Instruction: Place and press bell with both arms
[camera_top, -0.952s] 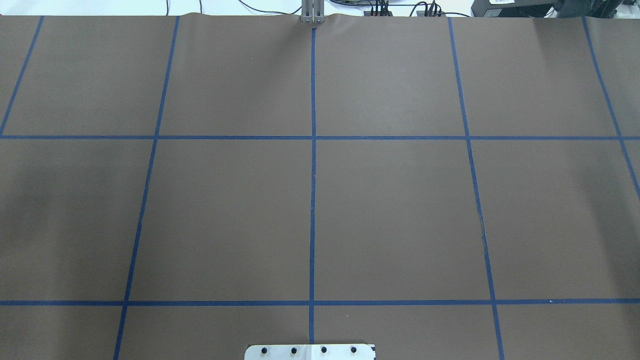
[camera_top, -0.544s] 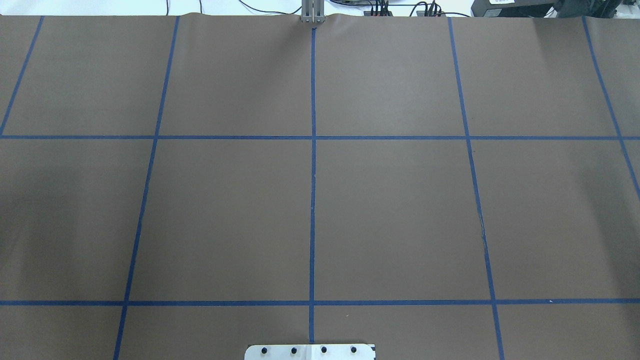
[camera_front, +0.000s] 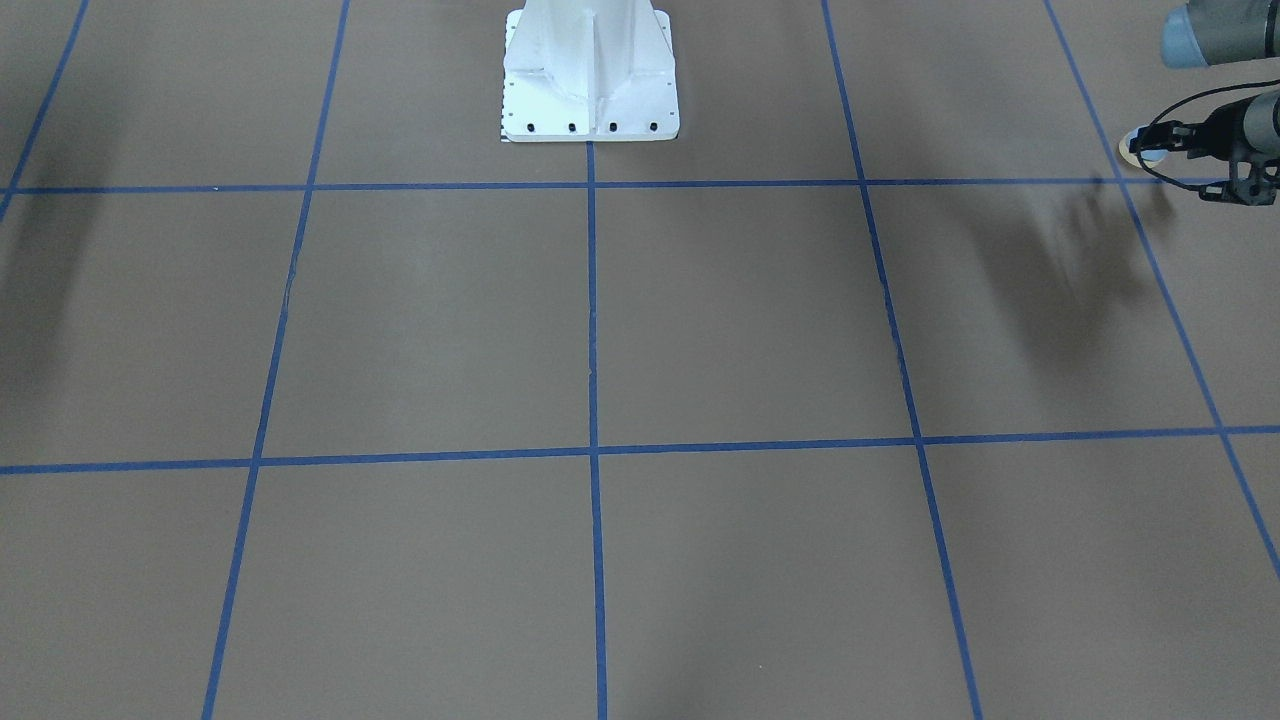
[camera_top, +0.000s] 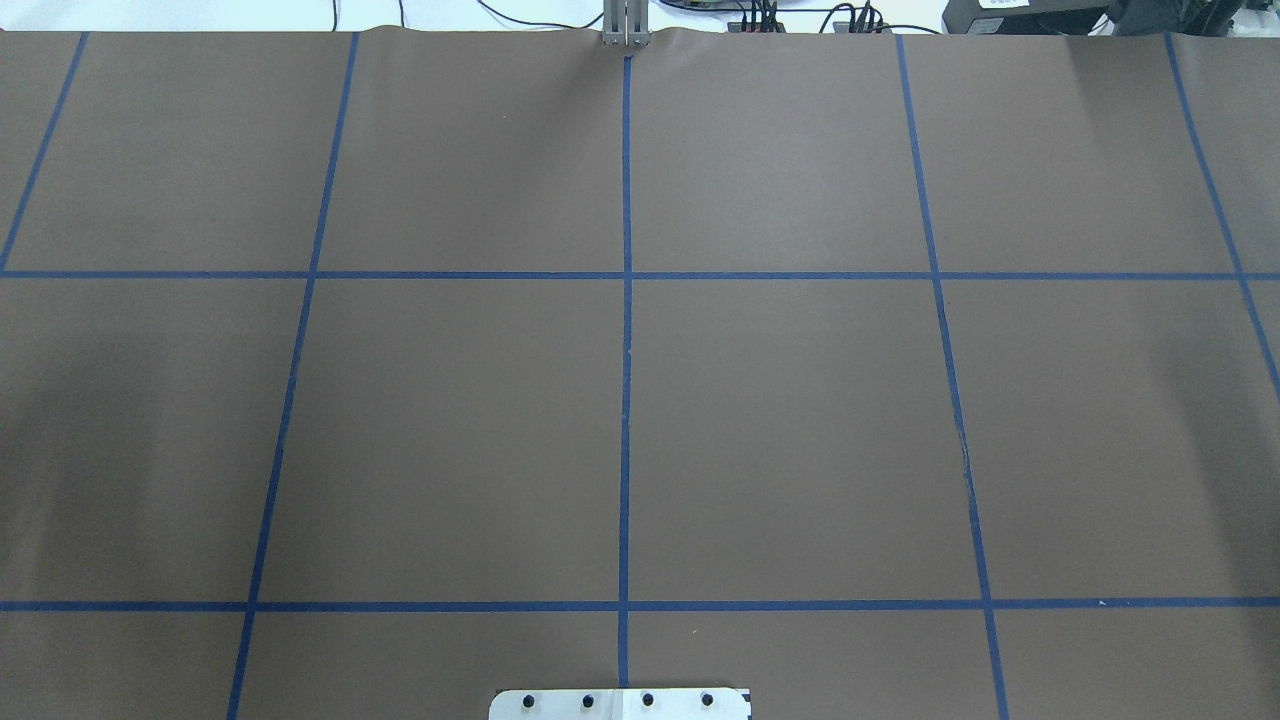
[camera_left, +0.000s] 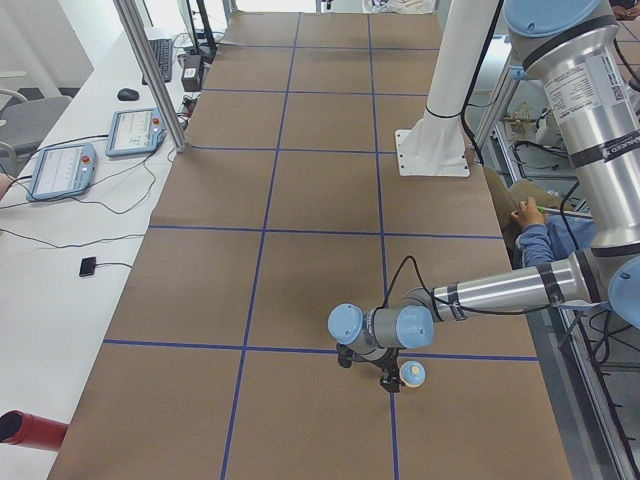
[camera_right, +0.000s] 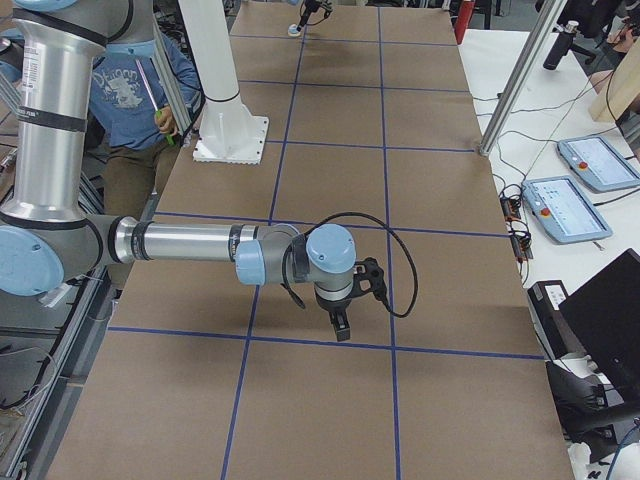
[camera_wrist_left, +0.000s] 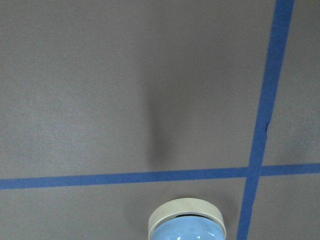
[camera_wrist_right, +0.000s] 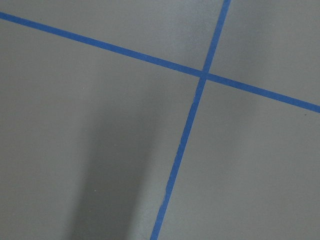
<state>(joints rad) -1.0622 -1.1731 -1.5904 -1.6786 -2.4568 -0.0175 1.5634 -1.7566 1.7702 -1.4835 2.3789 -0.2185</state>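
Observation:
The bell (camera_wrist_left: 187, 227), light-blue with a cream base, sits at the bottom edge of the left wrist view, close to the camera. In the front-facing view my left gripper (camera_front: 1150, 142) reaches in from the right edge with its black fingers open beside the bell (camera_front: 1137, 150), just above a blue tape line. The exterior left view shows the same gripper (camera_left: 392, 378) with the bell (camera_left: 413, 374) at its tip. My right gripper (camera_right: 342, 328) hangs over bare table in the exterior right view; it is open. No arm shows in the overhead view.
The brown table (camera_top: 800, 430) carries a blue tape grid. The white pedestal (camera_front: 590, 70) stands at the robot's edge. A seated person (camera_right: 150, 90) is behind the robot. Tablets (camera_left: 140, 130) and cables lie on the white bench beyond the far edge.
In the overhead view only the faint shadow at the left edge has shifted a little. No arm or bell comes into that view.

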